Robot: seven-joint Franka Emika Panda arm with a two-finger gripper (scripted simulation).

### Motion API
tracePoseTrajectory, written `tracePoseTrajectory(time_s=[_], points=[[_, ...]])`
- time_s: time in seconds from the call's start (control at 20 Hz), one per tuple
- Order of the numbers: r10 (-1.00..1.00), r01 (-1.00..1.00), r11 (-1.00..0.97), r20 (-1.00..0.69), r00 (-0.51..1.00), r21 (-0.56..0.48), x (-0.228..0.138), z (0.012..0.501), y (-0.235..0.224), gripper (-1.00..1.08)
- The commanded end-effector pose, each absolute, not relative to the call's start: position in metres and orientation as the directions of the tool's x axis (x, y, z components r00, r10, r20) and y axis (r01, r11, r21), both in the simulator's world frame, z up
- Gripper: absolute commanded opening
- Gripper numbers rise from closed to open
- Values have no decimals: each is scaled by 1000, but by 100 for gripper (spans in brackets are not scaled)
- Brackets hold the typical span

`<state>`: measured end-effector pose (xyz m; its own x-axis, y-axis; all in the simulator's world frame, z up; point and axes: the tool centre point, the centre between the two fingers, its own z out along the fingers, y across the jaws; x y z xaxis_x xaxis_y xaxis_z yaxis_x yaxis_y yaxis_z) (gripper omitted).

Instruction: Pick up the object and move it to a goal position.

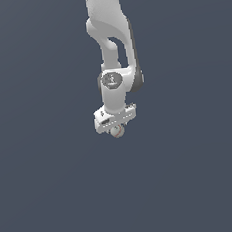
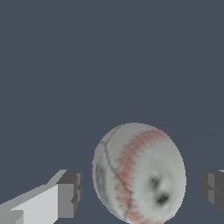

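Note:
The off-white baseball (image 2: 139,175) with red stitching lies between my two fingers in the wrist view. A narrow gap shows on each side of it, so the pads do not touch it. My gripper (image 2: 141,191) is open around the ball. One dark fingertip (image 2: 70,192) shows on one side, and the other sits at the frame's edge. In the exterior view the arm points straight down. The white hand is low over the ball (image 1: 118,133), which peeks out just under the gripper (image 1: 117,129). The fingers are mostly hidden there.
A plain dark grey-blue floor (image 1: 55,194) fills both views. No other objects, containers or edges show around the arm.

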<state>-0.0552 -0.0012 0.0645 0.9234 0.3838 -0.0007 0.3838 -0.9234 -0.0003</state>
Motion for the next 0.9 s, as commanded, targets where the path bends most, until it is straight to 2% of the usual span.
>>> tracePoseTrajectory(time_s=[0.0,0.25,0.3,0.85], points=[[385,385,-923,0,923,0,-55,55,-1,100],[385,385,-923,0,923,0,-55,48,-1,100],[385,385,-923,0,923,0,-55,48,-1,-100],[384,384,-923,1,923,1,-54,49,-2,-100]])
